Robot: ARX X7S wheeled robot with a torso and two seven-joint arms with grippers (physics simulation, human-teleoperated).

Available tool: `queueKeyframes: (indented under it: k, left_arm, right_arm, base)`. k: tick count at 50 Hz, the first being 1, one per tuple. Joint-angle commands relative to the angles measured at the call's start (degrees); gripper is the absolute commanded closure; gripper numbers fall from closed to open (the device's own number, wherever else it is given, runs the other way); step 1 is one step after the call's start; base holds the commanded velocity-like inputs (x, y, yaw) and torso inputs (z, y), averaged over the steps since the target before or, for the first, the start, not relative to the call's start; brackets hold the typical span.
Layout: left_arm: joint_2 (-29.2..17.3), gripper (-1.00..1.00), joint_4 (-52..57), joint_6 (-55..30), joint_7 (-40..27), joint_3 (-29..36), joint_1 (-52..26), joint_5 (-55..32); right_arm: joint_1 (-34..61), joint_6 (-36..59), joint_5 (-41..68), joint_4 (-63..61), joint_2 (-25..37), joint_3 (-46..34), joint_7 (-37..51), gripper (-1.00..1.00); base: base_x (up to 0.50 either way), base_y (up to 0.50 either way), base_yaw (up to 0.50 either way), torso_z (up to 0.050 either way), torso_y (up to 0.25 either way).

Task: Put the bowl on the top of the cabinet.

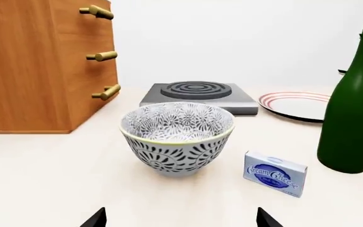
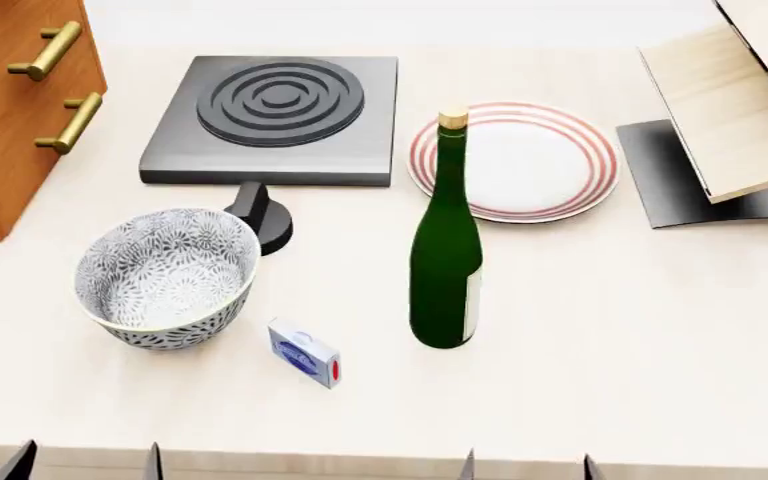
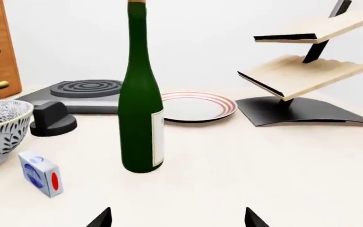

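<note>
I see the bowl [image 2: 167,277] upright on the table [image 2: 624,340], near the cabinet [image 2: 11,110]. Both my grippers sit spread wide, holding nothing.

left gripper [image 2: 87,462] fingers spread, right gripper [image 2: 528,466] fingers spread, both empty

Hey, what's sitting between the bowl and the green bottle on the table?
A small blue cream cheese box lies between the bowl and the green bottle, nearer the bowl and touching neither. The head view shows it.
</note>
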Motion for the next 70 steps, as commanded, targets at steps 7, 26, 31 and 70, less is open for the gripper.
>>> queueKeyframes:
  k: [7, 26, 31, 70]
  left_arm:
    - [-2.04, -1.00, 13.44, -8.26, -3.12, 2.04, 0.56, -0.04]
    - [-3.54, -1.00, 26.47, -18.44, -5.62, 2.79, -1.89, -0.75]
    - [-3.87, -1.00, 26.10, -18.21, -6.01, 3.02, -2.08, -0.99]
    - [-5.84, -1.00, 27.56, -18.01, -8.44, 3.81, -1.55, -3.43]
  right_arm:
    - [-0.54, 7.93, 0.93, -13.81, 2.44, -1.35, 2.48, -1.00]
    - [1.73, 19.23, 0.91, -29.09, 4.86, -2.48, 4.25, -1.00]
    - [1.83, 18.78, 1.20, -28.23, 5.10, -2.70, 4.41, -1.00]
    - [2.08, 18.61, 3.48, -27.51, 6.38, -3.20, 6.57, -1.00]
  base:
    - [0.00, 0.00, 0.00, 0.000, 0.000]
    - [0.00, 0.00, 0.00, 0.000, 0.000]
    - [0.00, 0.00, 0.00, 0.000, 0.000]
    - [0.00, 0.16, 0.00, 0.000, 0.000]
